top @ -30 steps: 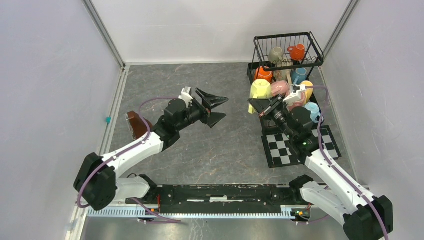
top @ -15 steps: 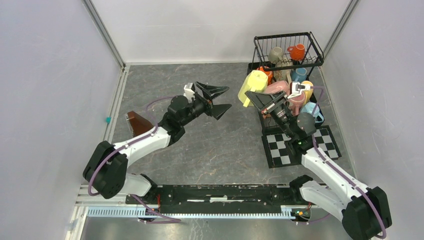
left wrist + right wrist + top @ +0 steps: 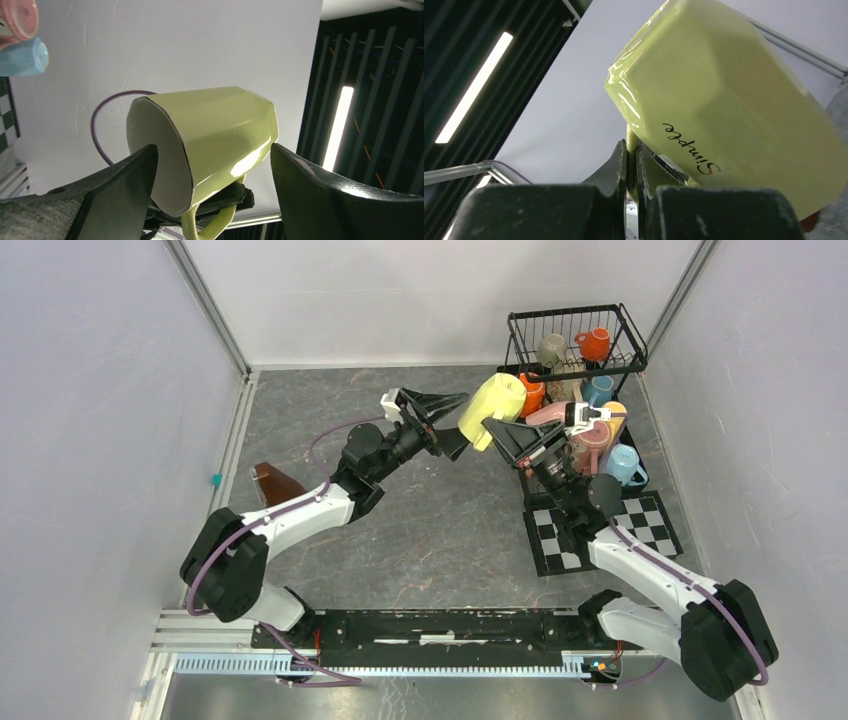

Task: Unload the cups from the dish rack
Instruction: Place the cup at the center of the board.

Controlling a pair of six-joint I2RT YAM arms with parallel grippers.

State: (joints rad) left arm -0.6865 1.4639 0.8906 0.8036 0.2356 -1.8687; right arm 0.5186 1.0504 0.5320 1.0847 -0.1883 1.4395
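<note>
Yellow mug (image 3: 492,402) is held beside the dish rack (image 3: 575,315).
Its handle, partly hidden, is pinched by the right gripper (image 3: 495,428); the left gripper (image 3: 450,421) is spread wide around the mug.

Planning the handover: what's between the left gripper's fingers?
The yellow mug, pinched at its handle by the right gripper, sits between the fingers of the open left gripper, shown in the left wrist view.

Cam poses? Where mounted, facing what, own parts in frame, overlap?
Top external: above and behind the robot, looking down on the grey table, black wire dish rack and both arms.
Left wrist: on the left arm, facing along open left jaws flanking the glossy yellow ceramic mug.
Right wrist: on the right arm, looking up past right jaws shut on that mug's handle.
Shared: the mug, all three.
</note>
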